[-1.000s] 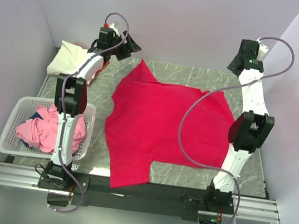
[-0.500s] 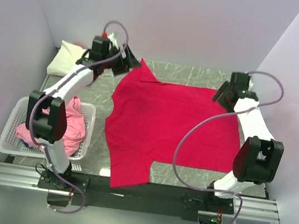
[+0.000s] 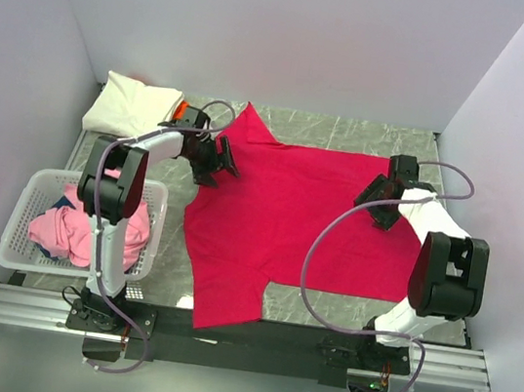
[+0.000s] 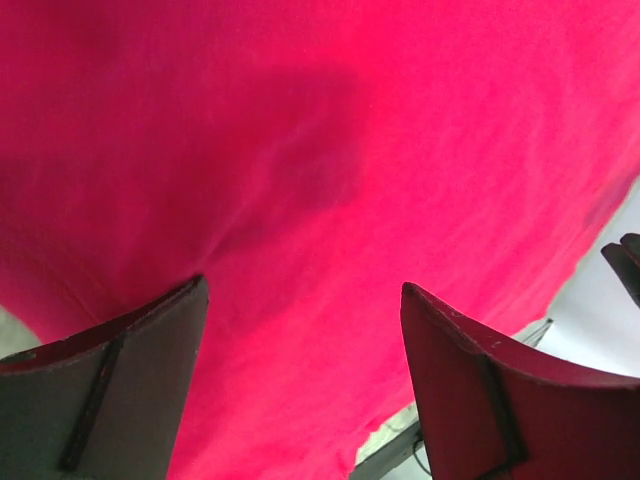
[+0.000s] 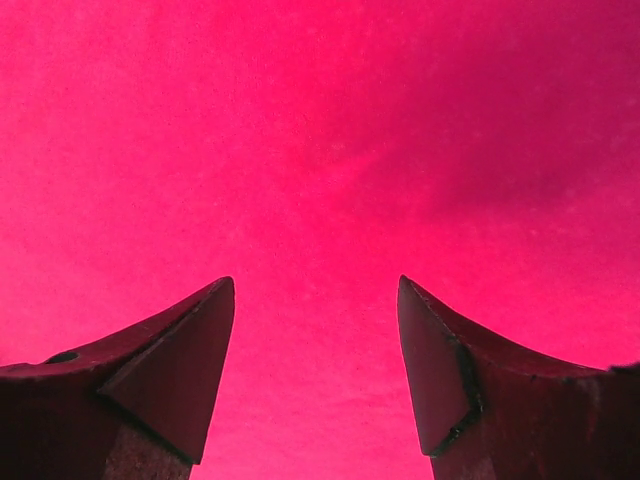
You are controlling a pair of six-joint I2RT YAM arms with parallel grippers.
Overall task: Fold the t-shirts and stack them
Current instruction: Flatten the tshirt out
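Note:
A crimson red t-shirt (image 3: 283,219) lies spread flat over the marble table, one sleeve at the far edge and one hanging near the front rail. My left gripper (image 3: 220,162) hovers open over the shirt's left edge; in the left wrist view its jaws stand wide above red cloth (image 4: 300,200), nothing between them. My right gripper (image 3: 377,199) is open over the shirt's right part, with only red cloth (image 5: 320,150) under its spread jaws. A cream-white t-shirt (image 3: 129,105) lies folded at the far left corner. Pink t-shirts (image 3: 71,222) are heaped in the basket.
A white lattice basket (image 3: 24,220) stands at the left front of the table. Purple-white walls close in the back and both sides. Bare marble table (image 3: 324,309) shows near the front edge beside the shirt's hem.
Both arms have swung down from high at the back to low over the red shirt. The left gripper moved straight forward, the right gripper left and forward. The shirt lies unchanged.

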